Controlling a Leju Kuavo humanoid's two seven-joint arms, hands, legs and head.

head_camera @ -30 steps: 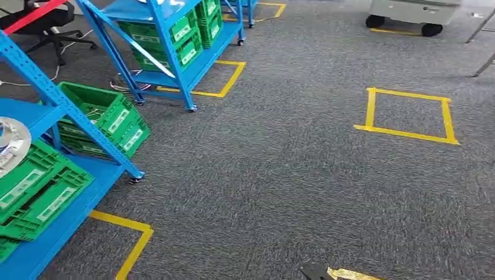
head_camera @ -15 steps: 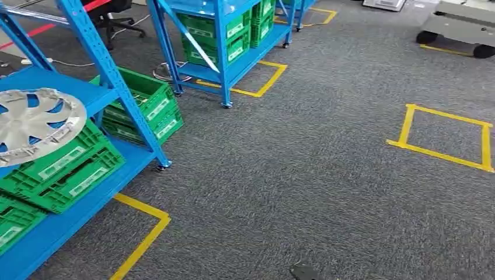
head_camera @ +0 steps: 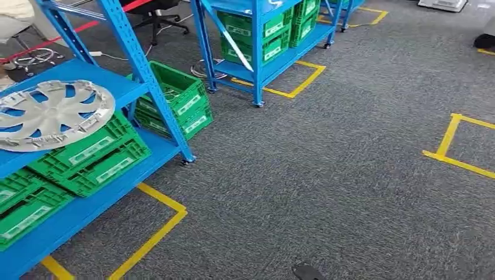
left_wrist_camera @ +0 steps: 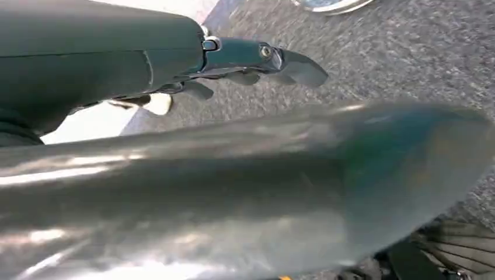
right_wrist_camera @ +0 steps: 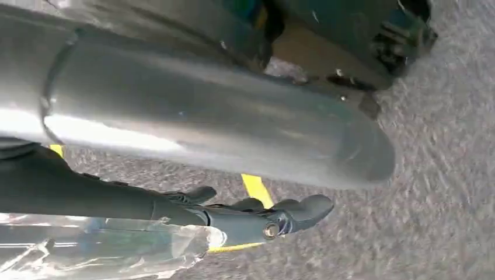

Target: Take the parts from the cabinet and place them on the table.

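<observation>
While standing short of the cabinet (head_camera: 149, 81), could go wrong in several ways: might clip the cabinet's slanted blue post on the reach in, might push the hubcap (head_camera: 52, 114), lying flat on the cabinet's upper shelf, off the front edge, or drop it onto the green crates (head_camera: 87, 157) on the shelf beneath. Would stem from a wide, thin, slippery rim and a poor grip. Carries the left robot hand (left_wrist_camera: 257, 58) released, fingers stretched out, nothing in them. Keeps the right robot hand (right_wrist_camera: 262, 219) open too, grasping nothing, with clear plastic (right_wrist_camera: 105, 251) lying against it, blurred and cut off. Loses the hubcap's outer edge and the cabinet's top past the frame edge.
</observation>
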